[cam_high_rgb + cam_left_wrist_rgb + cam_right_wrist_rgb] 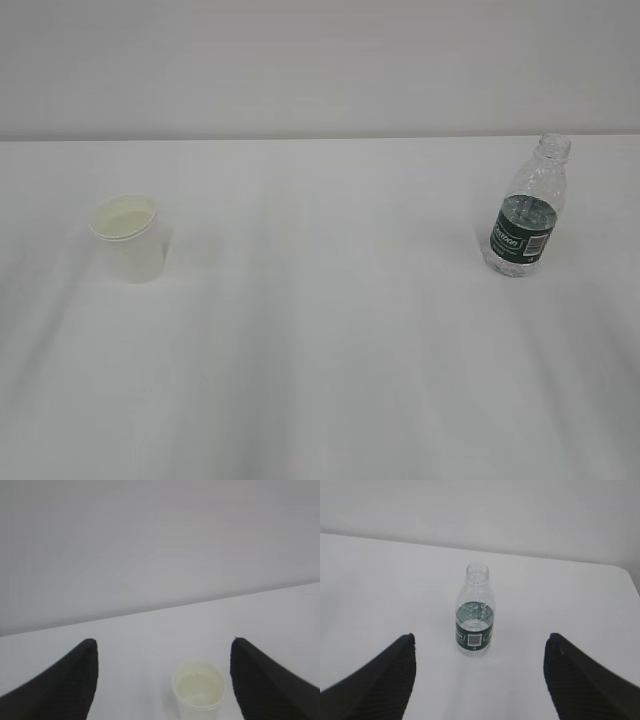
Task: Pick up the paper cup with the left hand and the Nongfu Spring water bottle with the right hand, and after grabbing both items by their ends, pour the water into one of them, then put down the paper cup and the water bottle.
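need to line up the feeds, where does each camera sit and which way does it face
Exterior: in front, slanting down at the table, cup left, bottle right; no robot showing.
Left wrist: on the left arm, looking forward past open left pincer at the cup.
Right wrist: on the right arm, past open right pincer at the bottle.
Each wrist view shares its object with the exterior.

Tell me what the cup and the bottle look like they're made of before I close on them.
The paper cup looks like matte white paper: opaque wall, rolled rim, cream inside. The Nongfu Spring water bottle looks like thin clear plastic: see-through ribbed wall, glossy dark green label band. Its neck is uncapped. Both probably crush easily.
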